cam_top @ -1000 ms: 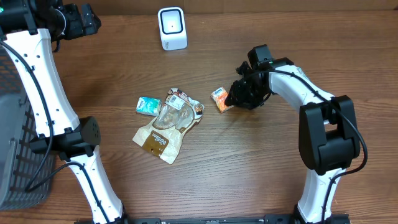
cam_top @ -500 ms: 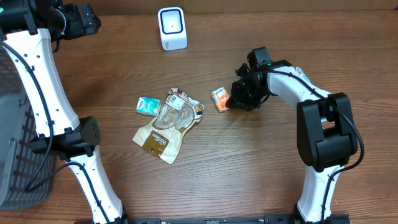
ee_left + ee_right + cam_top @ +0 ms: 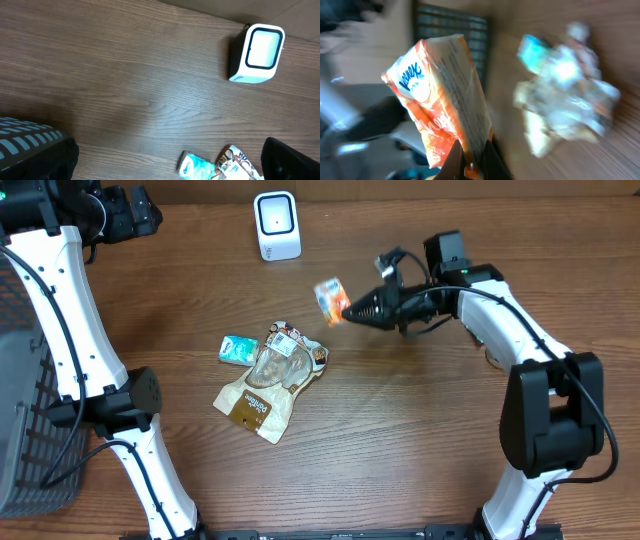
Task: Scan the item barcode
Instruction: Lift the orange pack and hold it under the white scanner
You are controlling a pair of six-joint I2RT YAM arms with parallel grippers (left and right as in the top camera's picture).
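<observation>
A small orange tissue pack (image 3: 330, 296) hangs above the table, pinched at one end by my right gripper (image 3: 350, 308). It is blurred and lies to the right of and nearer than the white barcode scanner (image 3: 277, 225). In the right wrist view the orange pack (image 3: 440, 95) stands up from the shut right gripper (image 3: 472, 157). My left gripper (image 3: 130, 210) hovers open at the far left corner, holding nothing. The left wrist view shows the scanner (image 3: 256, 53) at upper right.
A teal tissue pack (image 3: 238, 348) and a clear-windowed snack bag (image 3: 268, 380) lie mid-table. A dark mesh basket (image 3: 25, 410) stands at the left edge. The left arm's white links (image 3: 70, 310) rise along the left side.
My right gripper shut on the orange pack, lifted it off the table and carried it up and left toward the scanner. The left arm stayed still.
</observation>
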